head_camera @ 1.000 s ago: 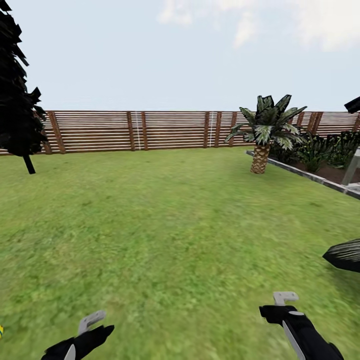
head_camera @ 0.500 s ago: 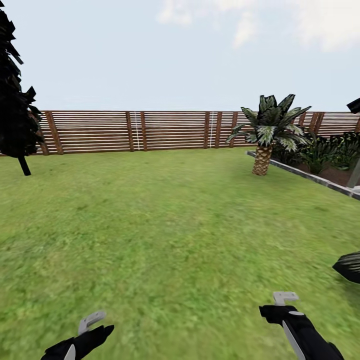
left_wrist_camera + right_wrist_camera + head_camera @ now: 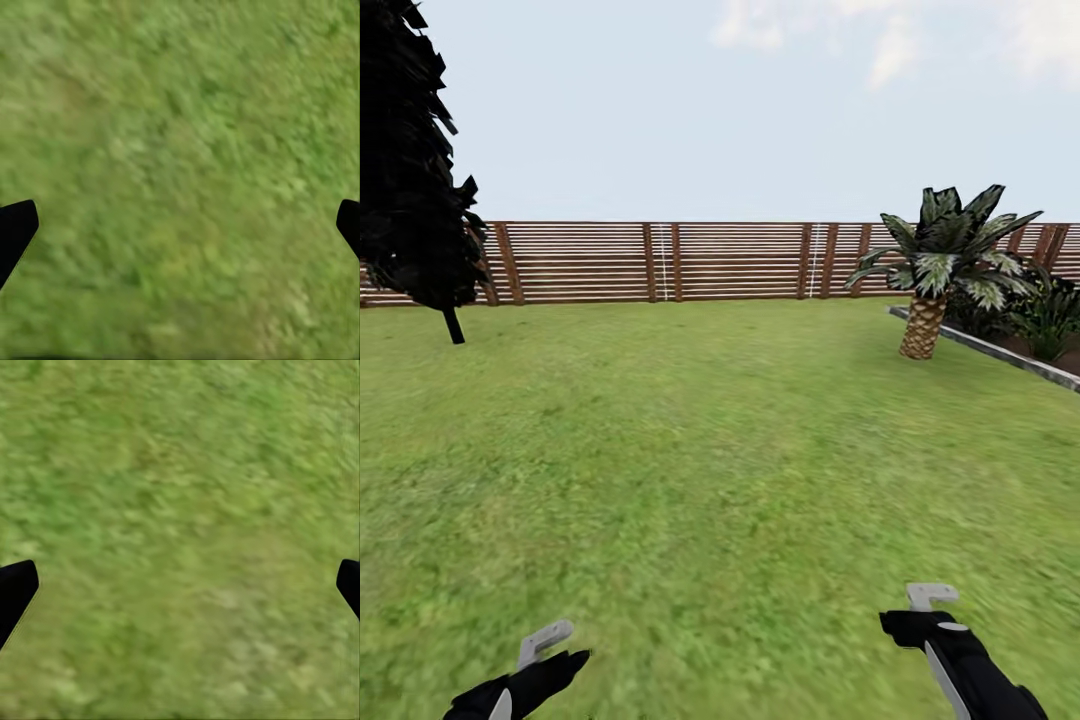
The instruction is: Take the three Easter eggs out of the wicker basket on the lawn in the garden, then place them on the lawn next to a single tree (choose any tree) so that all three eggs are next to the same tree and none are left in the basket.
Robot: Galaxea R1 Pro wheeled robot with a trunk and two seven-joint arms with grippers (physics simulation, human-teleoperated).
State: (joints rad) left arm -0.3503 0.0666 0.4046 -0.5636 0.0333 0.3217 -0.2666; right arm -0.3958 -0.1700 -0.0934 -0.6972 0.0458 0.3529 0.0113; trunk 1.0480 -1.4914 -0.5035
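The lawn (image 3: pixel 710 450) spreads out ahead of me as mottled green grass up to the brown slat fence (image 3: pixel 660 262) of the garden. The Easter eggs and the wicker basket are out of view. My left gripper (image 3: pixel 545 645) hangs low over the grass at the near left, and my right gripper (image 3: pixel 930 598) at the near right. In the left wrist view the left gripper (image 3: pixel 180 225) has its black fingertips (image 3: pixel 15 229) spread wide over bare grass. The right gripper (image 3: pixel 180 585) stands open the same way, nothing between its fingertips (image 3: pixel 15 589).
A slim-trunked dark conifer (image 3: pixel 420 180) stands at the far left by the fence. A short palm (image 3: pixel 940 265) grows at the far right beside a grey stone kerb (image 3: pixel 1000 355) edging a bed of bushes (image 3: pixel 1045 315).
The whole picture has shifted right, so the camera has turned left. A dark leafy shape at the right edge and a yellow speck at the left edge have left the view. Both grippers keep their pose.
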